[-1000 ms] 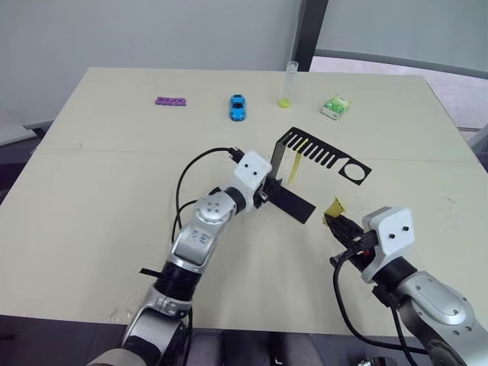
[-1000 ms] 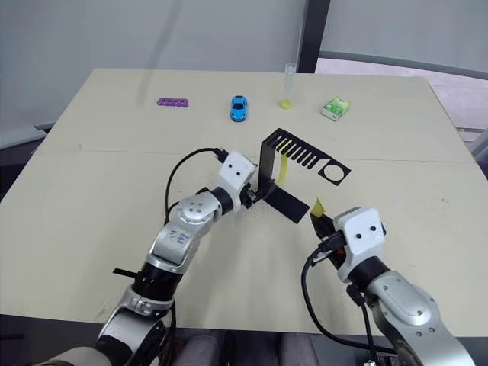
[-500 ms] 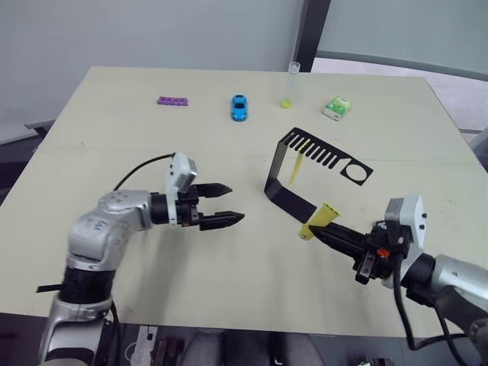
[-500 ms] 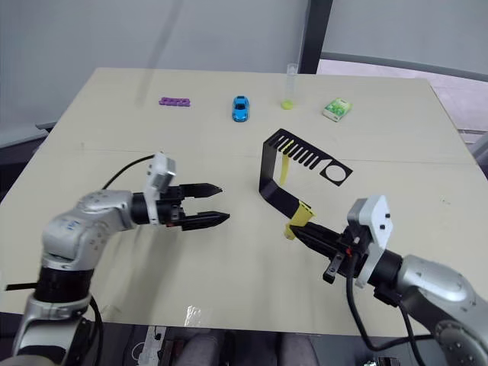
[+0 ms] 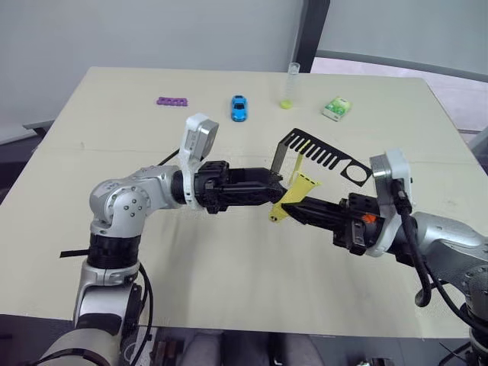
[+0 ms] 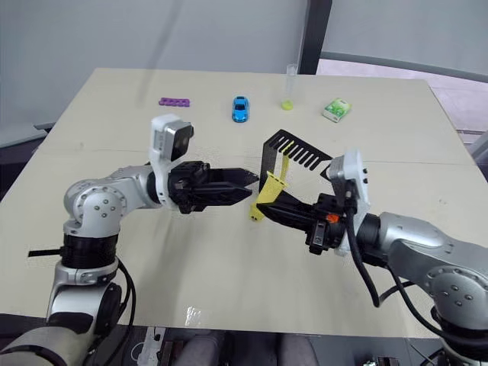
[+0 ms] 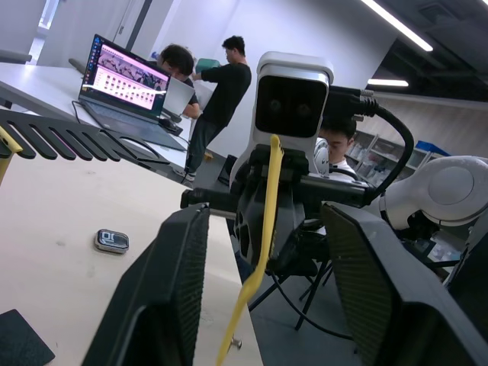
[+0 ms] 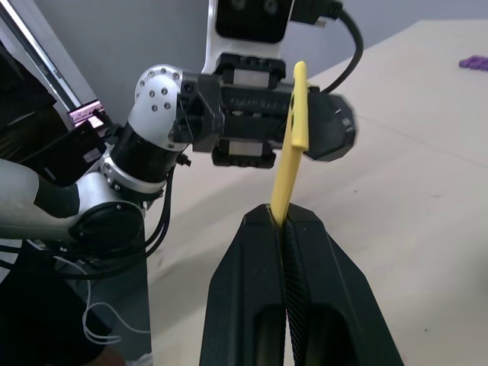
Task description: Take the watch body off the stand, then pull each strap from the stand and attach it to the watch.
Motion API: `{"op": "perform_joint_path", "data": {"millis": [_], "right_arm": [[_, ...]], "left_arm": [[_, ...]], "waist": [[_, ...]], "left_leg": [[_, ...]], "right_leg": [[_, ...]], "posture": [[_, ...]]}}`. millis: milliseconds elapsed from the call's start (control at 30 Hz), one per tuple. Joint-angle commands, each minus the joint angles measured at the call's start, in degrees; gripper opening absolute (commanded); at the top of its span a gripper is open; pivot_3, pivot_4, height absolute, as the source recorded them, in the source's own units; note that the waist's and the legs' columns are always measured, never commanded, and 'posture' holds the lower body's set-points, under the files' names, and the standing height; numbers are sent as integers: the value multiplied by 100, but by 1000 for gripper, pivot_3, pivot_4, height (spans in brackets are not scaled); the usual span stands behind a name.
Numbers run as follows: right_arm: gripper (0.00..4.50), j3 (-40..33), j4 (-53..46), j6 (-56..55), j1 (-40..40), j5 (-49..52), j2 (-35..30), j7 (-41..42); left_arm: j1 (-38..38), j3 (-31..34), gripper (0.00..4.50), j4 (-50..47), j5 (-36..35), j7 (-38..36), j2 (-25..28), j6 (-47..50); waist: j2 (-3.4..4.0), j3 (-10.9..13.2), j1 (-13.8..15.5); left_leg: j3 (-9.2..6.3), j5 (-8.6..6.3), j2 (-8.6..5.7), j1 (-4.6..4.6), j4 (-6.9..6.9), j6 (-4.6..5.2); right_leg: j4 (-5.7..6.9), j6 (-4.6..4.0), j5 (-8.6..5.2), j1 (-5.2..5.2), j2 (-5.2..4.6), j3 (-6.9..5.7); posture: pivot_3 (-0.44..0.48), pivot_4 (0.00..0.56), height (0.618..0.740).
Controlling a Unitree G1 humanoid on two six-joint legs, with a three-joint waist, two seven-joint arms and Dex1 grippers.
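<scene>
Right gripper fingers are pressed together, clamping one end of a yellow strap; the free length of the strap stands up and out beyond the fingertips, above the table. Left gripper fingers are spread wide apart with nothing between the pads; in the left wrist view the held strap hangs in the gap between them without touching either.

The two grippers face each other tip to tip in front of the stand, the left reaching from the robot's left and the right from the robot's right, both raised off the tabletop. The stand sits upright on the table just behind them. A second yellow strap hangs from the comb slots of its top arm, near the upright.

The watch body lies flat on the table, screen up, apart from the stand and held by neither gripper.

Along the far edge of the table, well apart from the work: a purple block strip, a blue toy car, a clear tube with yellow bottom, and a green-white small box.
</scene>
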Motion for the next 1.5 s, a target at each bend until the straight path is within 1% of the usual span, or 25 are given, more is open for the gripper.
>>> {"op": "perform_joint_path", "data": {"millis": [33,200,300,833,900,967,1500], "right_arm": [[0,20,-74,32,-60,160,-112,-57],[0,172,-39,38,-131,71,-93,-112],[0,202,-49,42,-144,61,-87,-113],[0,224,39,76,-269,48,-121,-104],[0,218,41,81,-264,65,-124,-105],[0,216,43,84,-266,75,-124,-108],[0,189,150,105,-357,118,-157,-110]], "left_arm": [[-136,-109,2755,71,8,-109,-33,-146],[-156,-464,2755,141,294,-253,-30,-410],[-153,-546,2755,127,365,-263,-38,-483],[-148,-448,2755,79,174,-197,-128,-430],[-140,-377,2202,99,86,-199,-173,-403],[-137,-352,1432,122,49,-174,-197,-351],[-18,-268,1432,261,-84,41,-417,-225]], "waist": [[0,0,2],[0,0,1],[0,0,0],[0,0,3],[0,0,4],[0,0,4],[0,0,3]], "left_leg": [[0,0,0,0,0,1],[0,0,0,0,0,1],[0,0,1,0,0,1],[-1,0,1,-1,0,0],[-1,0,1,-1,0,1],[-1,0,1,-1,0,1],[-1,0,1,-1,0,1]], "right_leg": [[0,0,0,0,0,0],[-3,0,0,0,0,0],[-3,0,0,0,0,0],[-5,0,0,0,0,1],[-6,0,0,0,-1,1],[-6,0,0,0,-1,1],[-7,0,0,0,-1,0]], "posture": [[0,150,740],[0,150,740],[0,150,740],[0,150,740],[0,150,740],[0,150,740],[0,150,740]]}}
